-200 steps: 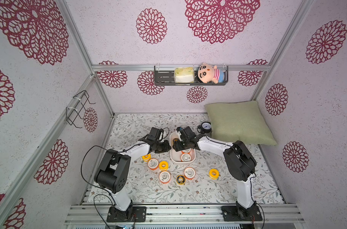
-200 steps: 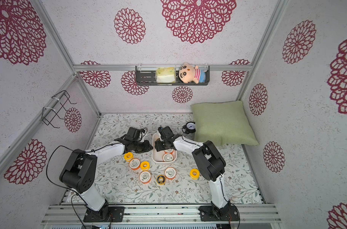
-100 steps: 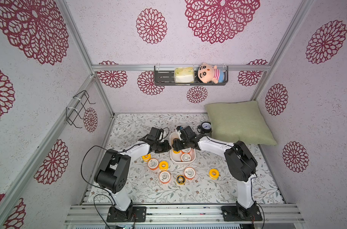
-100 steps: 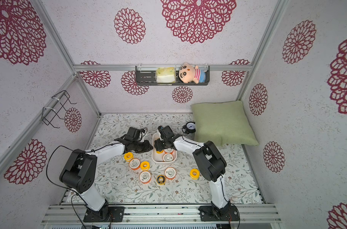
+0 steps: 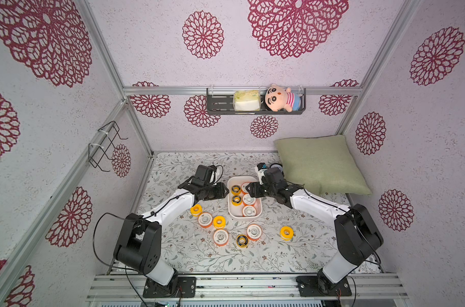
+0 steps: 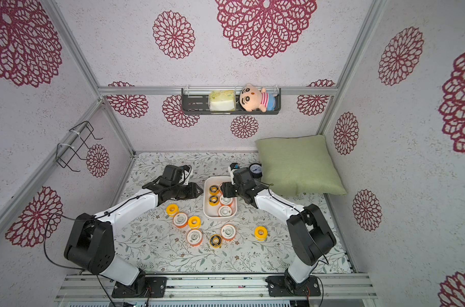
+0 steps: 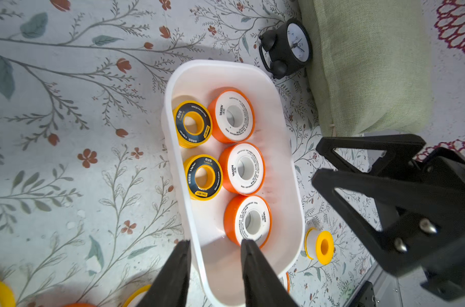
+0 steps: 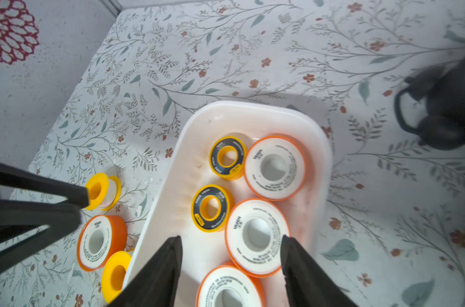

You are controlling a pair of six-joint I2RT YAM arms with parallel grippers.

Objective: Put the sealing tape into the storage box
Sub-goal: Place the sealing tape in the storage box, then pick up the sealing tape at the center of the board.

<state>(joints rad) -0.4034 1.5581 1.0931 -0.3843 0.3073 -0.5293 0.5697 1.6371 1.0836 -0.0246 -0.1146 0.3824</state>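
The white storage box sits mid-table and holds five sealing tape spools: two yellow with black faces and three white with orange rims. Several more spools lie loose in front of it, among them a yellow one, a white-and-orange one and a black-faced one. My left gripper is open, its fingers astride the box's left wall without touching it. My right gripper hangs open over the box above the spools, holding nothing.
A black alarm clock stands just behind the box, beside a green pillow at the back right. A dark wall shelf holds a plush doll and a tissue pack. A wire rack hangs on the left wall.
My left gripper's jaws have parted from shut at the box's left wall. Both arms have risen, and the right one has also moved to the right.
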